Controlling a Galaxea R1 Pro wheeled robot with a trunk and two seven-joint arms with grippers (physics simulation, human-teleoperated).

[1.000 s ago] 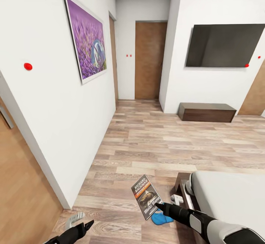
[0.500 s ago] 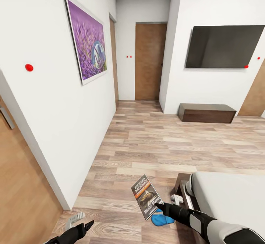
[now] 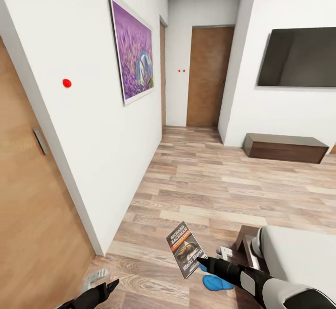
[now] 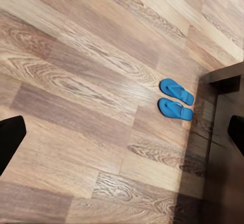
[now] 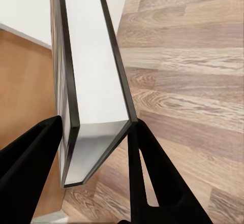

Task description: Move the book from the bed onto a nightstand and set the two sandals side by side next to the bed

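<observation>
Head view, right tool: low centre-right of the frame, closed on the bottom corner of the book, which stands tilted above the floor.
Head view, left tool: bottom left corner, dark tip over the floor; how far apart its fingers are I cannot tell from here.
Head view, sandal: a blue one on the floor just below the right tool, partly hidden by the arm, beside the bed corner.
Head view, bed: lower right, pale mattress on a dark frame.
Head view, room: purple picture on the left wall, brown door upper centre, dark screen upper right over a low brown cabinet.
Left wrist view, sandals: two blue ones side by side, touching or nearly so, right of centre on the planks, next to the dark bed frame.
Left wrist view, tool: fingers at the far left and right edges, spread wide, nothing between them.
Right wrist view, book: seen edge-on, white pages, running from the top to the centre.
Right wrist view, tool: two dark fingers pinch the book's near end.
</observation>
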